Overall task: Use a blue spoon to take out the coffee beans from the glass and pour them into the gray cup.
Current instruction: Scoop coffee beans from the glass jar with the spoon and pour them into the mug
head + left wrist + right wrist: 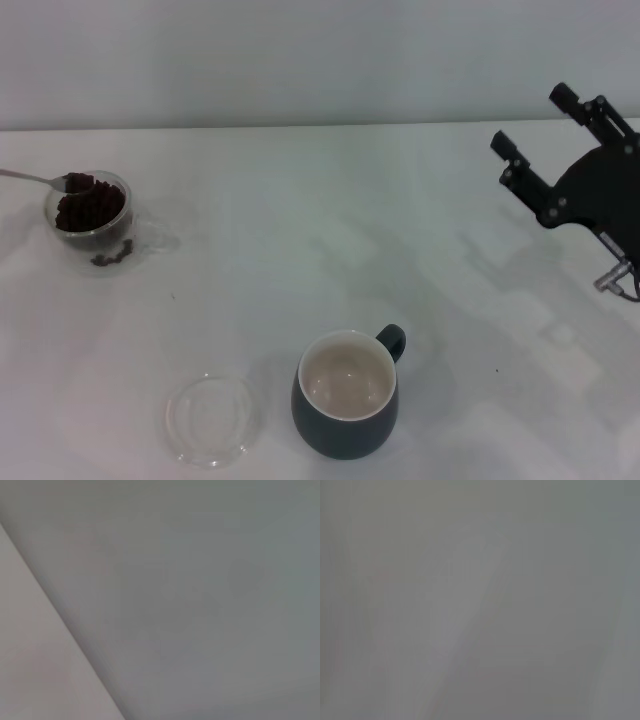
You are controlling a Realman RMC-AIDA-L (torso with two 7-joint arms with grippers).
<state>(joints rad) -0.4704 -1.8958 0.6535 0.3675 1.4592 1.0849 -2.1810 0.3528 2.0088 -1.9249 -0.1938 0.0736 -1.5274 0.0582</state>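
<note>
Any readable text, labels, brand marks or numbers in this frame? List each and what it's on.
None readable.
Gray cup: plain, no print.
Glass and blue spoon: no markings.
Clear dish: no markings.
Right claw: black, no label legible.
Both wrist views: blank gray, no text.

I see a plain white table (300, 230) carrying three vessels. At its far left stands the glass (90, 212), holding coffee beans (90, 207), with a few more beans (112, 256) lying loose on the surface just beside it. Near my edge sits the gray cup (347, 397), handle pointing away, and just to its left lies a flat clear round dish (208, 419).
</note>
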